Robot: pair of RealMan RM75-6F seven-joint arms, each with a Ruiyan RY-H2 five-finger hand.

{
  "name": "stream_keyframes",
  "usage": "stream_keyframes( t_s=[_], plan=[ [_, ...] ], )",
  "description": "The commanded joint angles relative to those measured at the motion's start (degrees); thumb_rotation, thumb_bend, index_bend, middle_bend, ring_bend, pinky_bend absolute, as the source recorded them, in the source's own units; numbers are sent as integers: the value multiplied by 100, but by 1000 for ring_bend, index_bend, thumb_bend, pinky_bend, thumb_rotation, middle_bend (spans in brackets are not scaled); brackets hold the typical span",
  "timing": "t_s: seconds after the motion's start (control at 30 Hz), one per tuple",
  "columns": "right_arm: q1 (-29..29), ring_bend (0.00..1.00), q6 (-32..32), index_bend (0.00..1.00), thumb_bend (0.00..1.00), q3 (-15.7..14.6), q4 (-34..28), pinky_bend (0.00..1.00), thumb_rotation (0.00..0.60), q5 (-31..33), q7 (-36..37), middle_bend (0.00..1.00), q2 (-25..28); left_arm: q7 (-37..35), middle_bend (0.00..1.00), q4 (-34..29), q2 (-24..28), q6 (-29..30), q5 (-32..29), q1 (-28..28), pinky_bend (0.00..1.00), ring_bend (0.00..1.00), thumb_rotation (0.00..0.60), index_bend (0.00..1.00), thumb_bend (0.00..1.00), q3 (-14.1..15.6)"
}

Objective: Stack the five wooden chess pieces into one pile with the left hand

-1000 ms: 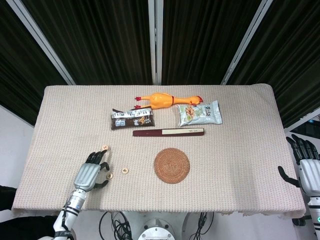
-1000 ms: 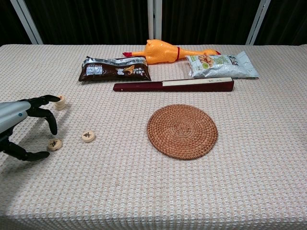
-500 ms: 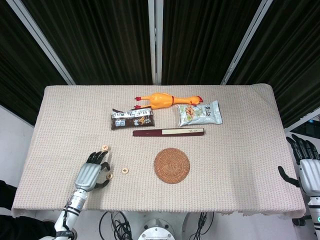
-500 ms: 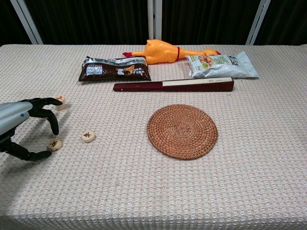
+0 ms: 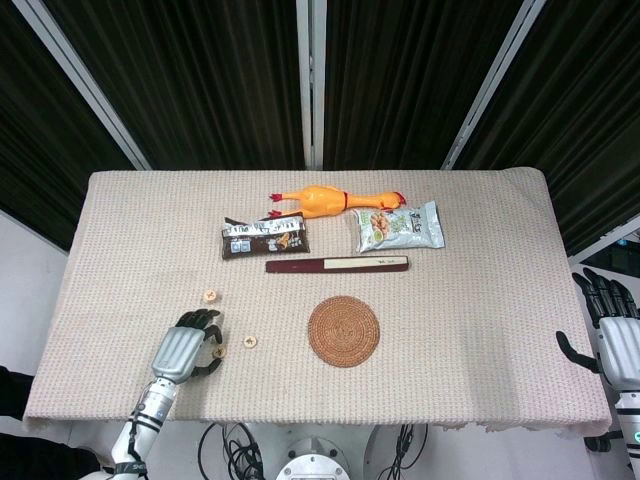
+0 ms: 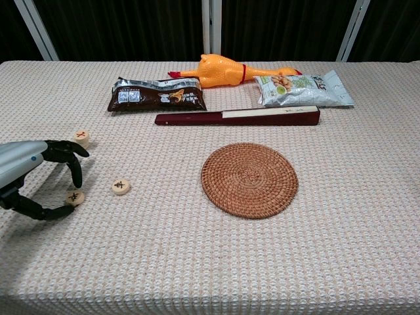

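Round wooden chess pieces lie at the table's left. A small stack [image 6: 81,137] [image 5: 209,296], taller than the others, stands farthest back. One single disc [image 6: 120,187] [image 5: 249,342] lies to its right and nearer. Another single disc [image 6: 74,197] [image 5: 217,352] lies flat on the cloth between a curled finger and the thumb of my left hand [image 6: 29,172] [image 5: 183,346]. The fingers arch over this disc and it is not lifted. My right hand [image 5: 612,330] hangs off the table's right edge with its fingers apart, holding nothing.
A woven round coaster [image 6: 249,179] sits mid-table. Behind it lie a dark red folded fan [image 6: 237,116], a brown snack pack [image 6: 156,94], a green-white snack bag [image 6: 302,89] and a rubber chicken [image 6: 226,69]. The table's near edge runs just below my left hand.
My left hand has barely moved. Its fingers have curled down around the nearest single disc. The pieces have not moved.
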Motion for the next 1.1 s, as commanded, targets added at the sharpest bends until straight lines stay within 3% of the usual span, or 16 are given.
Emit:
stream_keyframes(
  t_s=[0.03, 0.6, 1.1],
  plan=[
    [-1, 0, 2, 0, 282, 2, -2, 0, 600, 2, 0, 0, 1, -12, 167, 0, -1, -19, -2, 0, 182, 118, 600, 484, 225, -4],
    [8, 0, -18, 0, 281, 1, -3, 0, 600, 6, -4, 0, 1, 27, 173, -12, 33, -204, -124, -34, 184, 122, 600, 514, 240, -57],
    [13, 0, -22, 0, 282, 2, -6, 0, 600, 6, -14, 0, -6, 163, 181, -518, 428, 149, 26, 31, 184, 124, 600, 540, 243, -187]
  ],
)
